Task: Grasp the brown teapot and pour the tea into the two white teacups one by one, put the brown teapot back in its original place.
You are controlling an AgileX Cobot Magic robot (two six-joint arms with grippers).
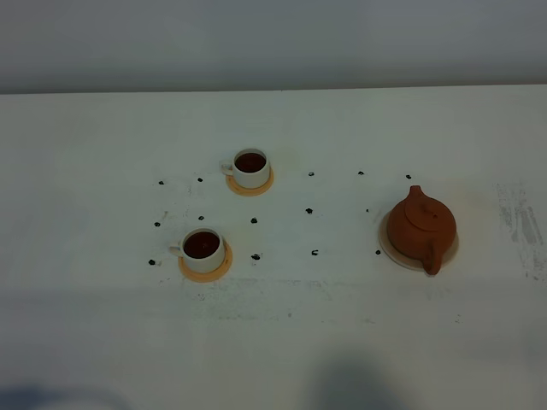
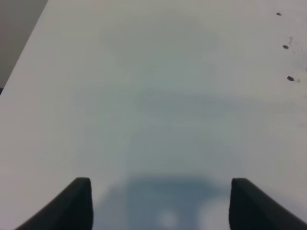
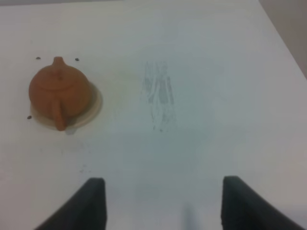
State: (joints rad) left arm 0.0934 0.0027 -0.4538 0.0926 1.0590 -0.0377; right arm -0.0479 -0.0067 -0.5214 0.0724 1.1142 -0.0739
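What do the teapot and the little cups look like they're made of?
The brown teapot looks like unglazed clay: matte reddish-brown with no shine. The two white teacups look like glazed ceramic or porcelain, being smooth and white, though the blurry picture leaves plastic possible.

Only fingertips visible, in the two wrist views. Left gripper (image 2: 160,203): two dark, near-black fingers (image 2: 72,206) — matte, smooth, wedge-shaped with blunt squared tips. Right gripper (image 3: 163,203): the same pair of dark fingers (image 3: 86,206), same sloped outer edges and flat ends — no screws, cables or markings discernible. Nothing of the arms in the high view.
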